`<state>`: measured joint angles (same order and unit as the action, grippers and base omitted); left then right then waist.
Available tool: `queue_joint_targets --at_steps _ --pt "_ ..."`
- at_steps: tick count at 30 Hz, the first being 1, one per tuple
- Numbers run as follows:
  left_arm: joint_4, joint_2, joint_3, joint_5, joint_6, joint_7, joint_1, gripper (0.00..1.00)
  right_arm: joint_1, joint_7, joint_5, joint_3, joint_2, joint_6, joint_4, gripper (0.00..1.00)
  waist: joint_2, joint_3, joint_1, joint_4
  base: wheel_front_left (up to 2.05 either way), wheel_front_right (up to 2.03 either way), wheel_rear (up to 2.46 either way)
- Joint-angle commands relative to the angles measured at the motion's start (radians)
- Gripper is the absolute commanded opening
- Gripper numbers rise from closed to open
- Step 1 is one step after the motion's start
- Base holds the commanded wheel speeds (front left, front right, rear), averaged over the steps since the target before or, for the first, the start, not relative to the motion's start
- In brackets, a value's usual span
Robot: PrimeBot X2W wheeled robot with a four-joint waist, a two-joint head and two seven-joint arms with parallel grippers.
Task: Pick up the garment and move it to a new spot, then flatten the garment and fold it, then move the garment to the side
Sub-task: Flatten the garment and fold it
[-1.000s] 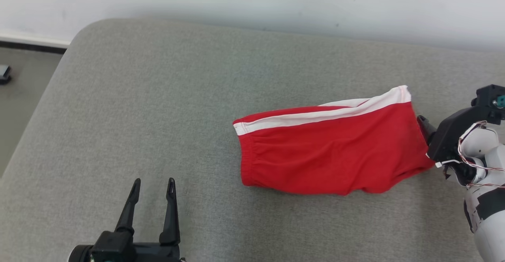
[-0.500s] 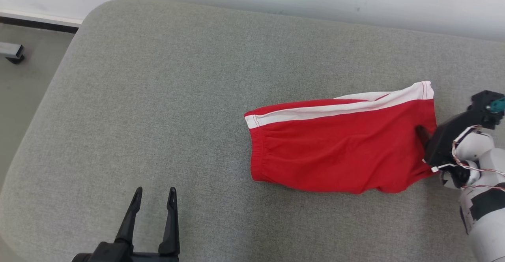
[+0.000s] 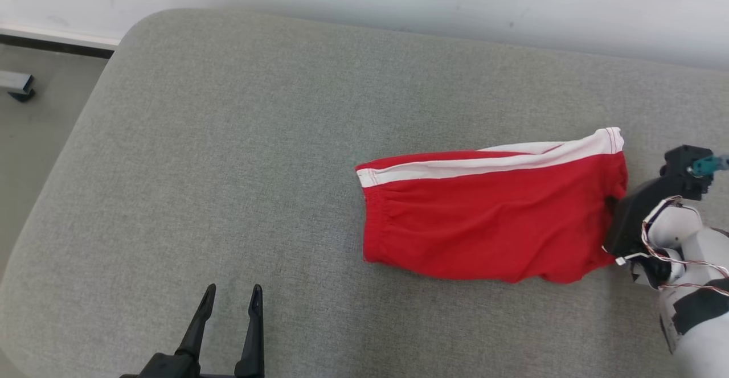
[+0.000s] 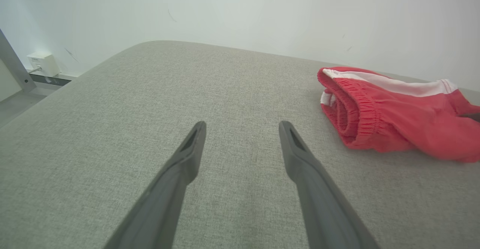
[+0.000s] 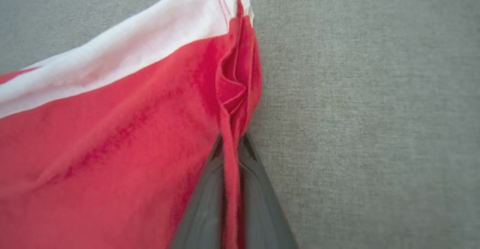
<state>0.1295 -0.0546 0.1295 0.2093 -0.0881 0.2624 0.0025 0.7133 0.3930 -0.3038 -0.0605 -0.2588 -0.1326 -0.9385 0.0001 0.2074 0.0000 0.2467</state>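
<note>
The red shorts [image 3: 490, 218] (white stripe [image 3: 484, 165] along the far edge) lie on the grey cushion [image 3: 228, 139], right of centre — the right gripper [image 5: 230, 146] pinches their right hem, while the left gripper [image 3: 234, 290] hovers open and empty, well apart.

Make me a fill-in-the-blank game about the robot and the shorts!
1. The right gripper is shut on the hem of the ____ shorts.
2. The left gripper is ____, not shut, and holds nothing.
3. A ____ stripe runs along the far edge of the shorts.

Missing words: red; open; white.
</note>
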Motion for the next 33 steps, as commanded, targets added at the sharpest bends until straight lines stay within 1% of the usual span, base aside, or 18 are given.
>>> queue_joint_targets --at_steps 1,5,13,20,22,26,30,33 --pt "0.004 0.003 -0.003 -0.008 -0.002 0.003 0.012 1.00 -0.033 -0.005 0.009 -0.012 -0.022 0.004 -0.006 0.00 -0.0001 -0.014 0.0000 -0.011 0.00 0.00 0.00" --pt "0.000 0.004 -0.007 -0.013 -0.006 0.003 0.022 1.00 -0.037 -0.014 0.022 -0.030 -0.051 0.003 0.029 0.00 -0.0001 -0.038 0.0000 -0.033 0.00 0.00 0.00" --pt "-0.007 0.004 -0.004 0.001 0.000 0.003 0.043 1.00 -0.077 -0.001 0.044 -0.086 -0.111 0.003 0.115 0.00 -0.0001 -0.078 0.0000 -0.071 0.00 0.00 0.00" --pt "-0.007 0.004 0.008 0.007 0.010 0.003 0.053 1.00 -0.119 0.048 0.114 -0.066 -0.135 0.003 0.237 0.00 -0.0001 -0.098 0.0000 -0.090 0.00 0.00 0.00" --pt "-0.005 0.004 0.009 0.009 0.014 0.003 0.053 1.00 -0.124 0.070 0.118 -0.051 -0.128 0.003 0.279 0.00 -0.0001 -0.103 0.0000 -0.094 0.00 0.00 0.00" --pt "-0.001 0.004 0.016 0.016 0.018 0.003 0.056 1.00 -0.139 0.111 0.098 0.005 -0.092 0.003 0.375 0.00 -0.0001 -0.113 0.0000 -0.097 0.00 0.00 0.00" --pt "0.003 0.004 0.026 0.023 0.022 0.003 0.060 1.00 -0.141 0.160 0.067 0.094 -0.047 0.003 0.462 0.00 -0.0001 -0.123 0.0000 -0.096 0.00 0.00 0.00" --pt "0.006 0.004 0.031 0.026 0.022 0.003 0.060 1.00 -0.132 0.196 0.046 0.162 -0.023 0.003 0.499 0.00 -0.0001 -0.127 0.0000 -0.092 0.00 0.00 0.00"
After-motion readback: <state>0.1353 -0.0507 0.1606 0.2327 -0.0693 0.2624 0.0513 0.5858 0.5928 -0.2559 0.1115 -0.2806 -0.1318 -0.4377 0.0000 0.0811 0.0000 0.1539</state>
